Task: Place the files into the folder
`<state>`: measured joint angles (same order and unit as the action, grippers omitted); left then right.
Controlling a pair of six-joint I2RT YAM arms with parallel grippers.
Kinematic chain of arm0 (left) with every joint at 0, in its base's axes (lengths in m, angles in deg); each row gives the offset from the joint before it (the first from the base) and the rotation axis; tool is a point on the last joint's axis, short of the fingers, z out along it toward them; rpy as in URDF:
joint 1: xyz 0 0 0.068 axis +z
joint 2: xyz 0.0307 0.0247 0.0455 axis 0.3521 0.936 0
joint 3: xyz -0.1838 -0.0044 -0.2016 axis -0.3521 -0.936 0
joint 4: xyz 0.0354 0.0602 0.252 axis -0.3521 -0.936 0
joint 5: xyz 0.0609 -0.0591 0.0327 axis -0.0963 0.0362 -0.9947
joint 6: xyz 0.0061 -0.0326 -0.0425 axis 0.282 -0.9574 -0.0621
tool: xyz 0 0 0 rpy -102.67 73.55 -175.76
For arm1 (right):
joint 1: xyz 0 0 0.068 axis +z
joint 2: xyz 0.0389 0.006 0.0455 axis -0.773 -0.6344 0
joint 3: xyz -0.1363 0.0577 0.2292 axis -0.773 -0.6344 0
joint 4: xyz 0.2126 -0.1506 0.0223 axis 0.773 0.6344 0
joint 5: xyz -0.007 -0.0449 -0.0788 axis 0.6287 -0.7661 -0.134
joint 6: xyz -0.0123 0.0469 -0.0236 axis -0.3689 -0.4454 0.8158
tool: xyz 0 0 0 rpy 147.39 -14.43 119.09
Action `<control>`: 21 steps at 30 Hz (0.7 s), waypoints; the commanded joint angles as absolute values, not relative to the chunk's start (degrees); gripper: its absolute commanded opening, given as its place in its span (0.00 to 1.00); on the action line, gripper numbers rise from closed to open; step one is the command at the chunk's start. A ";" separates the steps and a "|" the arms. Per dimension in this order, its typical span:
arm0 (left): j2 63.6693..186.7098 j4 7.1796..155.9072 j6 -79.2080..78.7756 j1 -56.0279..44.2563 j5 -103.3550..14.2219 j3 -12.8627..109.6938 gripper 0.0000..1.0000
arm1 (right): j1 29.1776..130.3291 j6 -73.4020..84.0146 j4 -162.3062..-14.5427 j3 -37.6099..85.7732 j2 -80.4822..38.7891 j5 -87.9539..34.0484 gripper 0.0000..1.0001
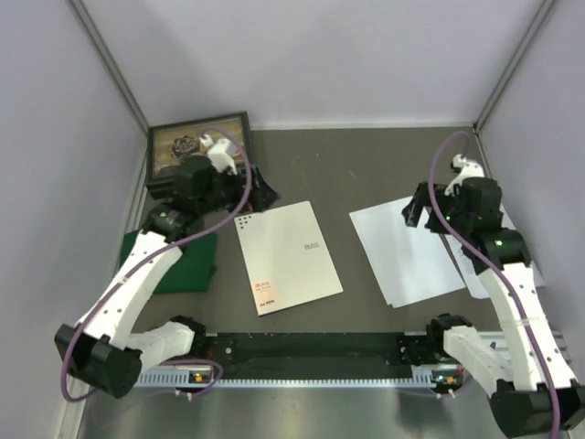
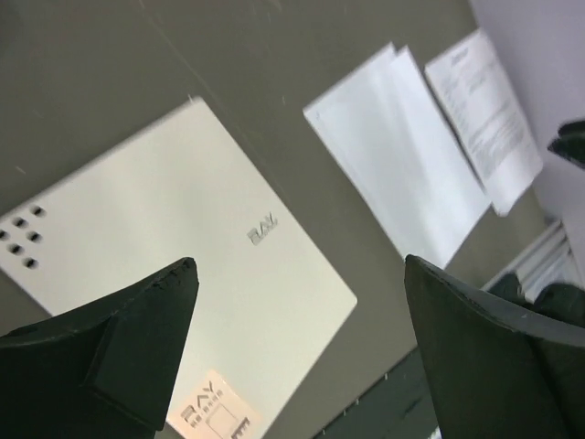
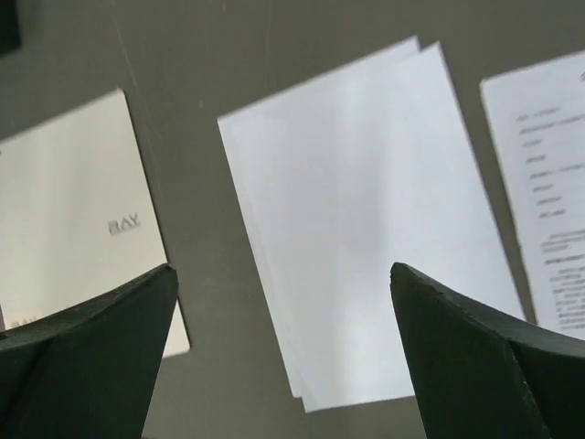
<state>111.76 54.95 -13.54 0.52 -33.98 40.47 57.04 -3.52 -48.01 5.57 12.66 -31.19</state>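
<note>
Dark grey desk (image 1: pixel 347 165) fills my overhead view. Near its middle the folder (image 1: pixel 288 256) lies shut, white cover up, with the small orange label (image 1: pixel 267 289) at its near left corner. To its right, across a strip of bare desk, the files (image 1: pixel 407 251) lie in a loose fan. The blank sheets overlap one another, and a printed sheet (image 3: pixel 548 183) sits just beside them on the right, partly under my right arm in the overhead view.

My left gripper (image 2: pixel 300 274) hangs above the far left part of the folder with its jaws spread as wide as they go. It holds nothing and touches nothing, and through its wrist camera I see the white cover between the two black fingers (image 2: pixel 137 338).

My right gripper (image 3: pixel 281 274) is just as wide open and empty. It hovers above the far end of the blank sheets, clear of the paper, and its camera shows the left edge of the sheets and a bit of the folder between its fingers.

A green cloth (image 1: pixel 183 261) lies on the left under my left arm, and a black glass-lidded box (image 1: pixel 196 146) sits in the far left corner.
</note>
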 commanded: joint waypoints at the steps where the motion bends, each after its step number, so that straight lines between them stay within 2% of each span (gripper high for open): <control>1: 113.85 55.97 -14.47 -6.79 -36.82 38.47 0.98 | 63.34 -6.51 -52.80 2.15 10.76 -28.43 0.99; 4: 113.07 56.32 -15.27 -7.25 -40.08 37.51 0.98 | 69.76 -8.70 -55.61 -0.13 7.95 -29.93 0.99; 7: 110.88 56.41 -15.53 -7.25 -44.91 36.37 0.98 | 80.74 -13.53 -61.13 -3.55 4.43 -31.08 0.99; 12: 106.13 56.85 -17.81 -7.25 -52.29 33.29 0.99 | 98.12 -27.76 -73.54 -10.15 -4.34 -32.04 0.99; 13: 104.47 57.03 -18.34 -7.25 -56.65 32.59 0.99 | 100.44 -29.61 -74.94 -10.33 -5.76 -34.13 0.99; 15: 103.40 57.03 -20.44 -7.16 -59.76 30.40 0.99 | 104.92 -36.11 -78.28 -10.59 -8.83 -34.42 0.99; 20: 105.32 52.04 -25.45 -7.16 -64.43 26.70 0.98 | 107.84 -44.30 -88.22 -13.14 -18.33 -27.21 0.99; 21: 106.20 51.32 -25.38 -7.25 -63.82 26.17 0.94 | 108.28 -44.04 -87.79 -13.06 -19.04 -27.47 0.99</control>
<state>103.50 54.25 -21.37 -7.33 -59.09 28.78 106.72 -36.00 -78.39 -12.35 -15.60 -29.71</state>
